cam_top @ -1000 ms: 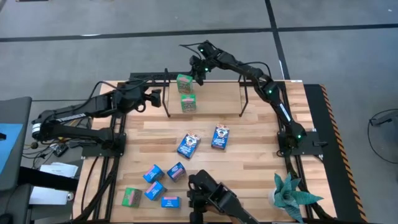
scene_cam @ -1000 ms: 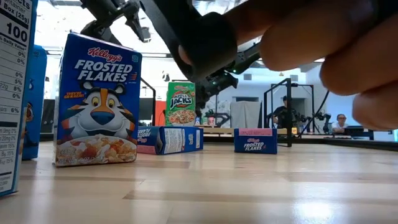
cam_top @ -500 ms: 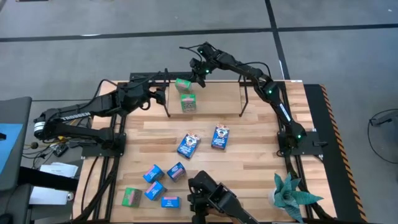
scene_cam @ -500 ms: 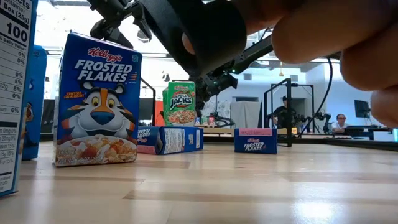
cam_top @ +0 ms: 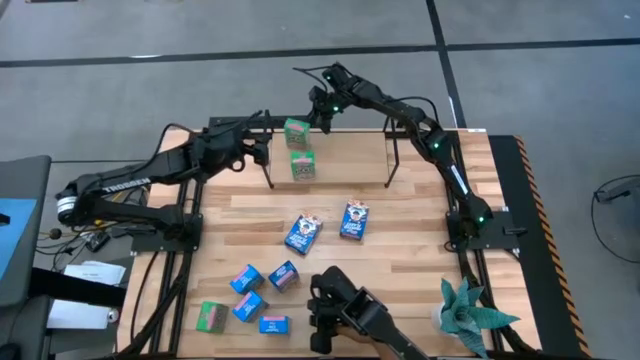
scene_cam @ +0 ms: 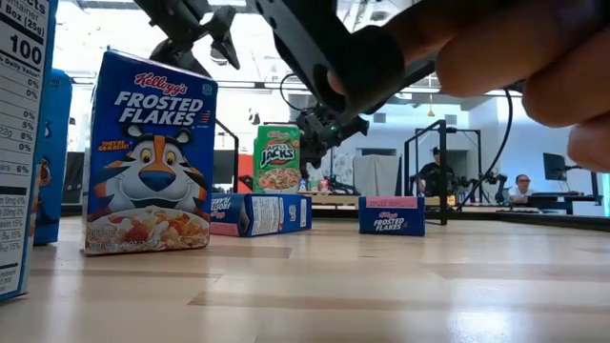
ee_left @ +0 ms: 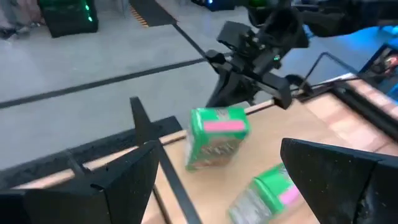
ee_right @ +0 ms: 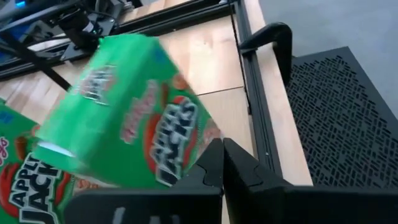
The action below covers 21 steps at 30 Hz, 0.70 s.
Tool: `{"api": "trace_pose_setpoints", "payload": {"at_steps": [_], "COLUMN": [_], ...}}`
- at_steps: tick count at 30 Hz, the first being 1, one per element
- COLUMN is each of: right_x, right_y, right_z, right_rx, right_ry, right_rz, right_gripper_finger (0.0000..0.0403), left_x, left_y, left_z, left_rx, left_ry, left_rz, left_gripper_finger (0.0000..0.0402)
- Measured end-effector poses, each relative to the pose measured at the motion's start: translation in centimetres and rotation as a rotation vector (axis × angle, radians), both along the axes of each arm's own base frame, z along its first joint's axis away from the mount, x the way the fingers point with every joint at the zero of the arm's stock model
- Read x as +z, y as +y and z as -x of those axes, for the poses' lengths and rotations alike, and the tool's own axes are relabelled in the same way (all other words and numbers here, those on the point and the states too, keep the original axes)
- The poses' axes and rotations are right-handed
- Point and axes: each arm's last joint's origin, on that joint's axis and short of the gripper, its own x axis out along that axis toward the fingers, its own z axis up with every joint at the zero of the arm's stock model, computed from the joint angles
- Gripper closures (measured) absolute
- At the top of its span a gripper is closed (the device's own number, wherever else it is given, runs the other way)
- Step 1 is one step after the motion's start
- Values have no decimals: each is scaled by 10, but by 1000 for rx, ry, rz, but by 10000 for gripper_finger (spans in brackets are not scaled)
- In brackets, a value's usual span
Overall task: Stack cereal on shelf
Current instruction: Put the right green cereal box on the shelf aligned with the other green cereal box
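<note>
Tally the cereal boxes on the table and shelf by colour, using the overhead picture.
Green boxes: 3, two at the shelf (upper, lower) and one near the front edge.
Light blue boxes: 4.
Dark blue boxes with picture fronts: 2.
Total: 9

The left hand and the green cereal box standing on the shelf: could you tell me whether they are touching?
Apart. In the left wrist view the green cereal box stands well beyond the open left hand, with bare shelf between.

A robotics lab. Beyond the wooden table [scene_cam: 381,286], people [scene_cam: 522,186] sit at desks among other black rig frames [scene_cam: 424,162]. The floor [cam_top: 200,60] around is grey, marked with dark lines.
</note>
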Motion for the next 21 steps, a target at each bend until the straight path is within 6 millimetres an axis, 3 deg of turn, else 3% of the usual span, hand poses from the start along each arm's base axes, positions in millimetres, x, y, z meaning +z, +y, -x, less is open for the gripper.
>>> {"api": "trace_pose_setpoints", "payload": {"at_steps": [6,11,16,21], "right_x": [0,4,12,18], "right_y": [-5,-5,-2,-3], "right_z": [5,7,9,15], "right_rx": [-25,-28,-22,-46], "right_ry": [3,7,12,29], "right_rz": [-26,-37,-37,-30], "right_gripper_finger": [386,386,386,386], "left_x": [-1,-6,-8,-7], "left_y": [41,86,126,153], "left_z": [-7,-6,-6,-23], "left_rx": [-88,-180,-186,-183], "left_ry": [-23,-124,-80,61], "left_rz": [-60,-65,5,13], "left_gripper_finger": [79,112,175,264]}}
